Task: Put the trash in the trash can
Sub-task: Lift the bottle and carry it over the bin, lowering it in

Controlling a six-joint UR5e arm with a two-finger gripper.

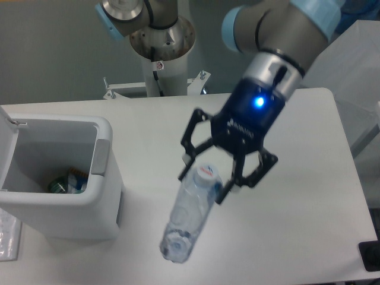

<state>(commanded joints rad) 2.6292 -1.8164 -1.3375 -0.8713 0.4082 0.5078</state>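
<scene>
Holding: the pincer [209, 178] was clamped on the clear plastic water bottle [189, 217] just below its cap, fingers [189, 155] on either side of the neck.
Bottle: it hung off the table, cap up toward 1 o'clock and base slanting down toward 7 o'clock, its cap top facing the camera; the label could not be made out.
Arm: the grey arm [279, 35] with pale blue joint caps came in from 1 o'clock, a blue light glowing on the wrist above the pincer.
Trash can: the boxy white trash can [65, 196] stood at 9 o'clock on the table, well apart from the bottle, with a grey strip on its right side and its white lid [7, 148] swung open at the left.
Inside the can: the crumpled wrapper [66, 184] lay on the bottom, showing green and a bit of blue and orange.
Table: the table [154, 130] was flat, matte white with rounded corners, lit evenly, with soft shadows under the can and under the bottle.
Base: the arm's round metal pedestal [160, 50] stood just behind the table's far edge at 12 o'clock on a white bracket.
Room: a plain grey floor [53, 53] lay behind the table; a second pale surface [356, 77] stood at 2 o'clock, and something blue showed at the top right corner.
Edges: a clear ridged plastic item [7, 237] lay at the lower left by the can, and a small black object [371, 255] sat at 4 o'clock.
</scene>
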